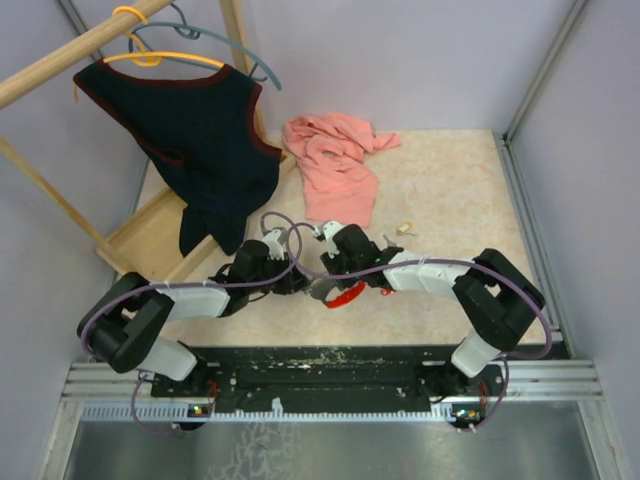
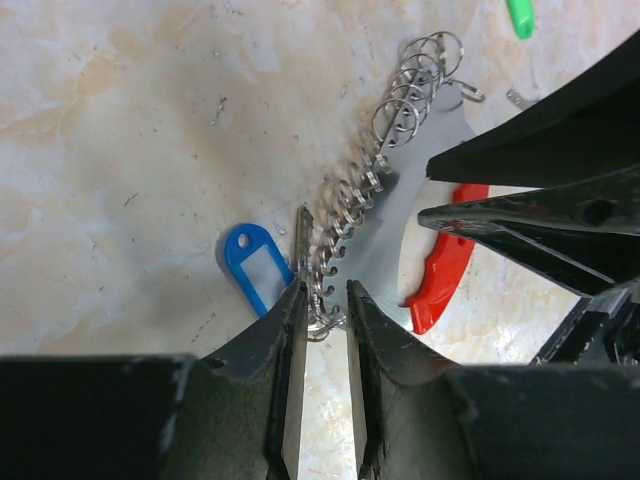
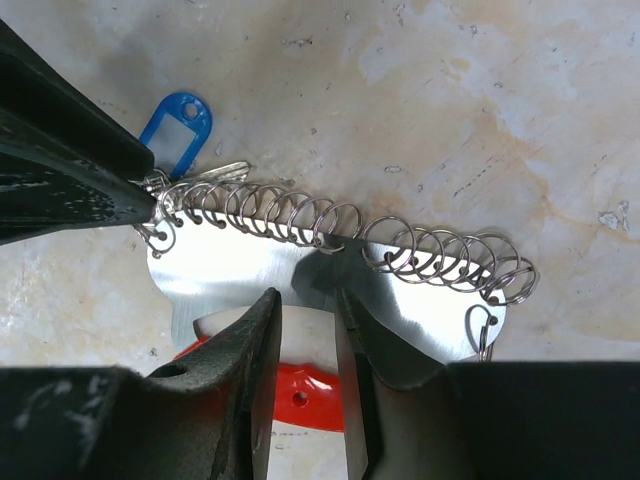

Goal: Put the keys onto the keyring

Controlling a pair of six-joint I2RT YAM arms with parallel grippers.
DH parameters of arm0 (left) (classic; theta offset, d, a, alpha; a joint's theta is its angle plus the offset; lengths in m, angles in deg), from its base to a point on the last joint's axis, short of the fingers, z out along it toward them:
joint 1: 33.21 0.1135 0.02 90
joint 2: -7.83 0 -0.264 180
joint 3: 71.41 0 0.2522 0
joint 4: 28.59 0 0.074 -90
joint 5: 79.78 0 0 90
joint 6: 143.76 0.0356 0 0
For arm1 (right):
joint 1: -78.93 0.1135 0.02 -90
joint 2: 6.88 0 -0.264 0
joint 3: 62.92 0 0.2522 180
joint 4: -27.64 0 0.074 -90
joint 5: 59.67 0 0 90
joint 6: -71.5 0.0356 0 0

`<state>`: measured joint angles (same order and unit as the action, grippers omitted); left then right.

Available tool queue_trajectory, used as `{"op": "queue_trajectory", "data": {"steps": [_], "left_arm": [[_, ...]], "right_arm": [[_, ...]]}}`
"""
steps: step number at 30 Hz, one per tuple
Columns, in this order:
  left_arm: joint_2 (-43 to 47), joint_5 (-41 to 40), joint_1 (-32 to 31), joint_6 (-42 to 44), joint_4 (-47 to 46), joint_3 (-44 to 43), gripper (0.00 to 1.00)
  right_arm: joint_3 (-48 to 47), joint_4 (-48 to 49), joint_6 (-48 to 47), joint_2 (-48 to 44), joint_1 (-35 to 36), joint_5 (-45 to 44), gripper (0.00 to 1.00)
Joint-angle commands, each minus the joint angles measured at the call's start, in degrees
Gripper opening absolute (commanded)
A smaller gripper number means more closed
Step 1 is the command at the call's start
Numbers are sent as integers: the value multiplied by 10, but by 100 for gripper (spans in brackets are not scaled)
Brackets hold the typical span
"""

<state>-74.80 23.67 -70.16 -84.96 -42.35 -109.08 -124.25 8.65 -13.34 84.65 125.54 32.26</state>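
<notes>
- Lying on the pale marbled table [image 3: 450, 100] between the two arms, the keyring [image 3: 250, 265] shows a flat grey metal side and a curved red side [image 2: 445, 270].
- A row of small wire rings [image 3: 300, 215] runs along the far edge of the metal side, from one end to the other.
- The left gripper [image 2: 325, 305] has its fingers nearly together on either side of the end ring. Whether they actually clamp it cannot be told.
- The right gripper [image 3: 308, 305] is partly spread, with its tips over the flat metal face near the middle and the red curve showing below them. Nothing is seen clamped between the fingers.
- The blue key [image 2: 255, 270] lies on the table just beside the ring end that the left gripper works on. Its label window is plain white. Its metal blade reaches up to the rings, but whether it is threaded on cannot be told.
- A green key [image 2: 520, 15] lies apart, beyond the far end of the ring row.
- A pale yellow key [image 1: 405, 228] lies on the table behind the right arm.
- Farther back are a pink cloth [image 1: 335, 165] and a dark vest [image 1: 205, 150] hanging on a wooden rack [image 1: 150, 240].
</notes>
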Motion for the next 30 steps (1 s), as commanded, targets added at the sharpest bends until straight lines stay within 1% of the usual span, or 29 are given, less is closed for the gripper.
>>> {"op": "queue_trajectory", "data": {"steps": [1,15,21,23,27,30], "left_arm": [[-28,2,-2,12,28,-28,27],[-68,40,-7,-7,42,-32,28],[-60,43,-9,-7,45,-30,20],[-58,43,-9,-7,43,-30,15],[-58,43,-9,4,29,-33,0],[-44,37,-9,44,35,-47,0]], "right_arm": [[0,38,8,-27,-2,0,28],[11,49,9,-38,-3,4,28],[13,51,9,-47,-3,1,28],[14,53,8,-50,-3,1,28],[16,58,6,-57,-3,1,28],[14,58,-9,-63,-4,13,27]]}}
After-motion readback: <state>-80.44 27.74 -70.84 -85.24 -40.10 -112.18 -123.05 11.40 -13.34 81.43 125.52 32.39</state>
